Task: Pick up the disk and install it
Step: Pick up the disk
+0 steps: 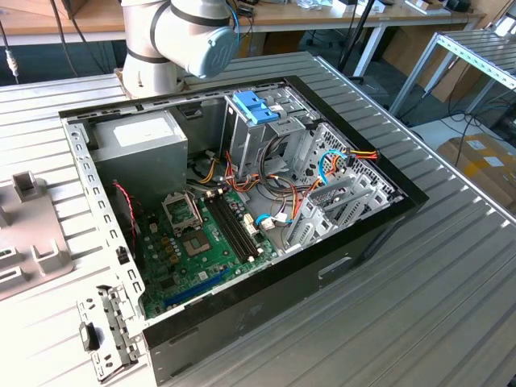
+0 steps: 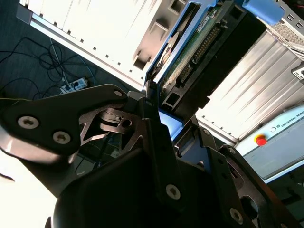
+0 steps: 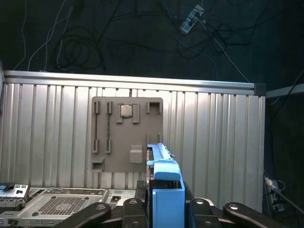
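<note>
Clamps the flat dark hard drive [image 2: 204, 47], framed in its bright blue plastic carrier [image 3: 166, 183], in the black metal gripper [image 3: 166, 206], clear of the ribbed silver table [image 3: 213, 142]. Reads as past pick-up, installing not yet done. Calls, likely, for squaring the carrier to the grey drive cage [image 1: 286, 129] in the open black computer case [image 1: 274, 278].

Ribbed bare-aluminium table [image 1: 451, 282], satin sheen, under an open PC case [image 1: 347, 235]: glossy black rim, dull grey sheet-metal walls. Inside, a lacquered green motherboard [image 1: 193, 242] and a pale blue plastic bracket [image 1: 254, 105]. Robot arm [image 1: 189, 32]: smooth silver-grey housing, semi-gloss. In the first wrist view the gripper [image 3: 166, 205] is matt black metal w/ pale pin heads, the disk [image 3: 166, 183] has a smooth bright blue plastic carrier, and the fixture plate [image 3: 126, 135] is matt grey plastic.
</note>
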Controlling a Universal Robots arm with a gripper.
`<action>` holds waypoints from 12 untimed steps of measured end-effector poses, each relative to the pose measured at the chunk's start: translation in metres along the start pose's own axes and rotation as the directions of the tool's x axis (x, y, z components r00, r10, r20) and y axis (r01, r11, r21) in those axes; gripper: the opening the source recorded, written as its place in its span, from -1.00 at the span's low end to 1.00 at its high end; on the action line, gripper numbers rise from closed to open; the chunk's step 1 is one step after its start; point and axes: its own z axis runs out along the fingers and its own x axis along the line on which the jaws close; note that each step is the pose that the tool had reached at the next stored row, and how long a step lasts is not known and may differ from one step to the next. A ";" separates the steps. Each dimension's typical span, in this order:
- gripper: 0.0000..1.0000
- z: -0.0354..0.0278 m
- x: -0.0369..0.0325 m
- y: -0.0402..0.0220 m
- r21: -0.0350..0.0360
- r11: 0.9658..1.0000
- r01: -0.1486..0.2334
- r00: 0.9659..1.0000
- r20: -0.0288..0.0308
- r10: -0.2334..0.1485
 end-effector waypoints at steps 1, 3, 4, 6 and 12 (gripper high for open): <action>-0.26 0.0000 0.0000 -0.0005 0.000 1.000 0.000 1.000 0.000 0.000; -0.26 -0.0001 0.0001 -0.0018 0.000 1.000 0.000 1.000 0.000 0.000; -0.26 -0.0001 0.0002 -0.0027 0.000 1.000 0.000 1.000 0.000 0.000; -0.26 -0.0002 0.0002 -0.0044 0.000 1.000 0.000 1.000 0.000 0.000; -0.26 -0.0003 0.0005 -0.0104 0.000 1.000 0.000 1.000 0.000 0.000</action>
